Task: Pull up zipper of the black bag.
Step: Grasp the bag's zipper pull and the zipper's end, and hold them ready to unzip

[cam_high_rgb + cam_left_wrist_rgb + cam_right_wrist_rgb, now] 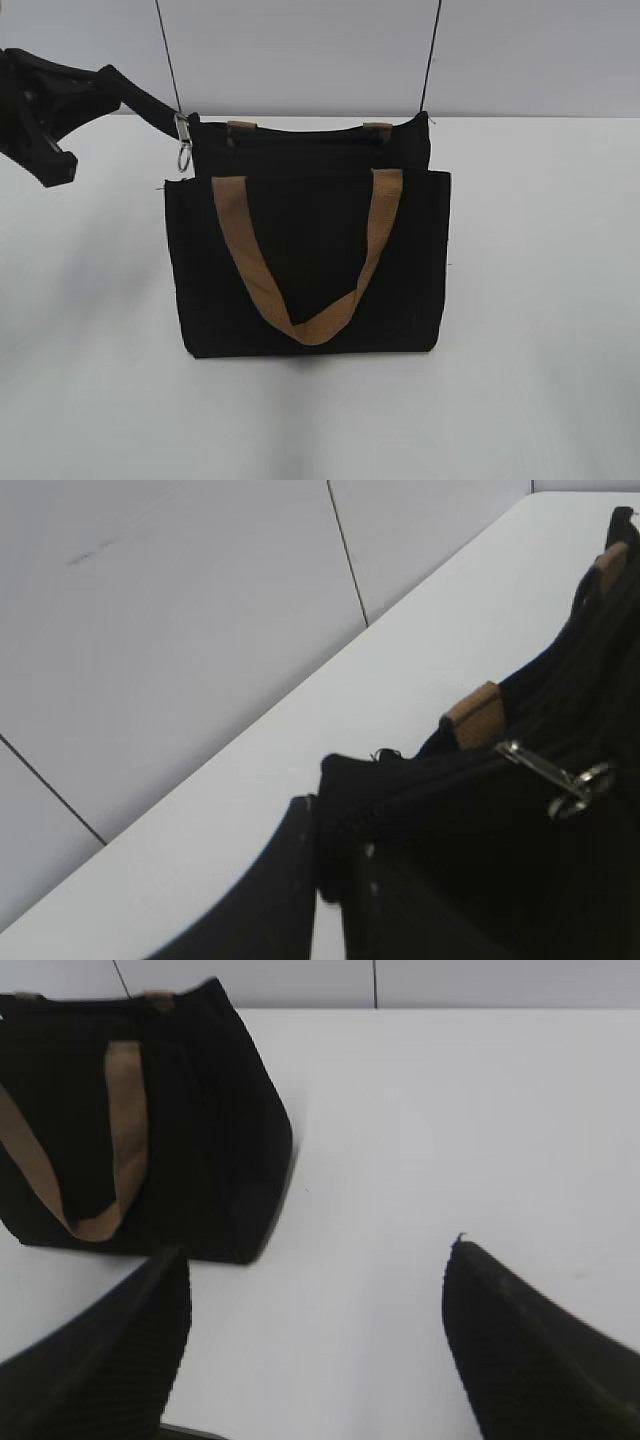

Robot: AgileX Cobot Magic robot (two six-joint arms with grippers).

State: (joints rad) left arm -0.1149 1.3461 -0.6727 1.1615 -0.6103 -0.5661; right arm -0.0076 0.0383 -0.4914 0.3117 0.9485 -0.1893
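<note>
The black bag [310, 270] stands upright mid-table, with a tan webbing handle [310, 325] hanging down its front. The zipper [430, 780] runs as a dark line along the top edge. A silvery metal pull tab with a ring [555, 780] hangs at the bag's left top corner [184, 145]. My left gripper [335, 850] is shut on the fabric at that corner, just beside the tab; it reaches in from the upper left in the exterior view [165, 112]. My right gripper [315, 1290] is open and empty over bare table, right of the bag [140, 1120].
The white table [540, 300] spreads on all sides of the bag. A pale wall [300, 50] with thin dark seams stands behind it. The right arm is outside the exterior view.
</note>
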